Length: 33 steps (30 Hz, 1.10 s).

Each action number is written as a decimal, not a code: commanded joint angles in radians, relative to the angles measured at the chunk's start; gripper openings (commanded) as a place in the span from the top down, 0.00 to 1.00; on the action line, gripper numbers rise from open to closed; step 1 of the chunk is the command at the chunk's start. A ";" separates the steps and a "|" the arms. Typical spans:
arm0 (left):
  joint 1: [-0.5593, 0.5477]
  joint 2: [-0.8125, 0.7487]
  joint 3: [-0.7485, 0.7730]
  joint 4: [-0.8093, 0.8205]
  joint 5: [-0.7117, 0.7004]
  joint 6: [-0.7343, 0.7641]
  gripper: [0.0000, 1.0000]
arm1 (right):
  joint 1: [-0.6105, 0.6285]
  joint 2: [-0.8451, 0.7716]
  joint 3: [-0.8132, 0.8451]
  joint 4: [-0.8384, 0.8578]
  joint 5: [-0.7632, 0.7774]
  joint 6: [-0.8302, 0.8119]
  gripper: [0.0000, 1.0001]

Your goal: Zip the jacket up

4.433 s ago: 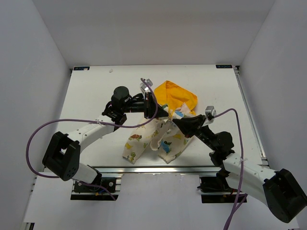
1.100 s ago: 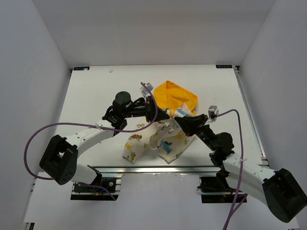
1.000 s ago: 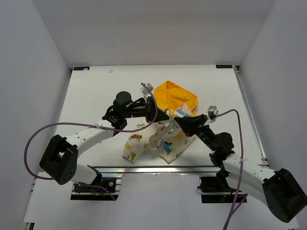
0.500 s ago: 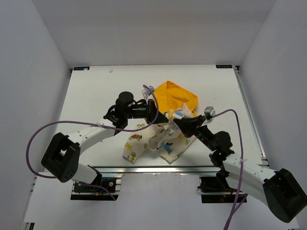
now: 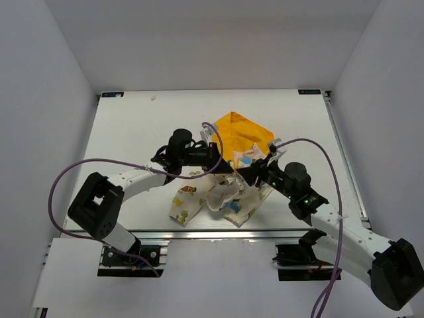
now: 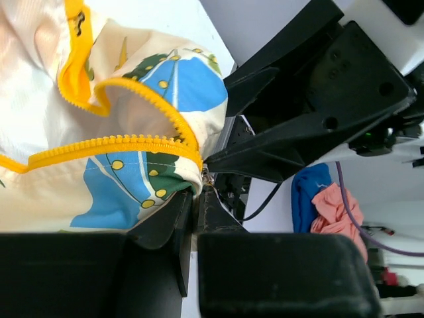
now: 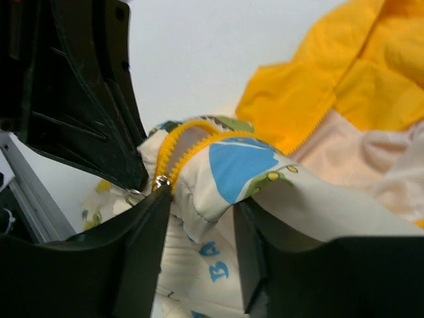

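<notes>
The jacket (image 5: 228,199) lies bunched at the table's middle, its yellow hood (image 5: 245,129) toward the back. My left gripper (image 5: 224,167) is shut on the jacket's front edge right by the yellow zipper teeth (image 6: 99,144) and the metal slider (image 6: 207,177). My right gripper (image 5: 246,175) faces it from the right. It stands open, with a fold of printed fabric (image 7: 245,165) between its fingers (image 7: 142,245). The slider (image 7: 159,181) sits just at its left fingertip. The two grippers nearly touch over the zipper. The jacket's lower half is partly hidden under both arms.
The white table (image 5: 132,126) is walled on three sides, with a metal rail (image 5: 218,233) along its near edge. Purple cables (image 5: 119,165) loop over both arms. Blue and pink cloths (image 6: 324,199) show beyond the right arm in the left wrist view.
My right gripper has opened and let go of what it pinched, and its wrist has swung round. The left gripper moved lower, still shut. The jacket's front has bunched up more.
</notes>
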<state>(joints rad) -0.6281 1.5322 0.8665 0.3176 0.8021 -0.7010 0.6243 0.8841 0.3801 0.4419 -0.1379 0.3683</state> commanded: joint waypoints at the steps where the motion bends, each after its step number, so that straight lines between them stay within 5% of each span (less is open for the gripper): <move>1: -0.012 -0.010 0.020 0.014 -0.017 -0.038 1.00 | 0.003 -0.031 0.083 -0.216 0.004 -0.058 0.48; 7: -0.012 -0.027 0.005 0.001 -0.038 -0.040 1.00 | 0.006 -0.065 0.196 -0.446 0.024 -0.123 0.39; 17: -0.012 -0.043 -0.001 -0.022 -0.053 -0.031 1.00 | 0.132 -0.079 0.341 -0.712 0.276 -0.207 0.33; 26: -0.012 -0.046 0.005 -0.034 -0.060 -0.034 1.00 | 0.564 0.045 0.367 -0.703 0.826 -0.252 0.42; 33: -0.012 -0.070 -0.012 -0.041 -0.067 -0.032 1.00 | 0.624 0.136 0.352 -0.531 1.008 -0.360 0.58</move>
<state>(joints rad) -0.6373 1.5227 0.8639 0.2878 0.7460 -0.7345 1.2320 1.0164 0.7124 -0.2150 0.6979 0.0746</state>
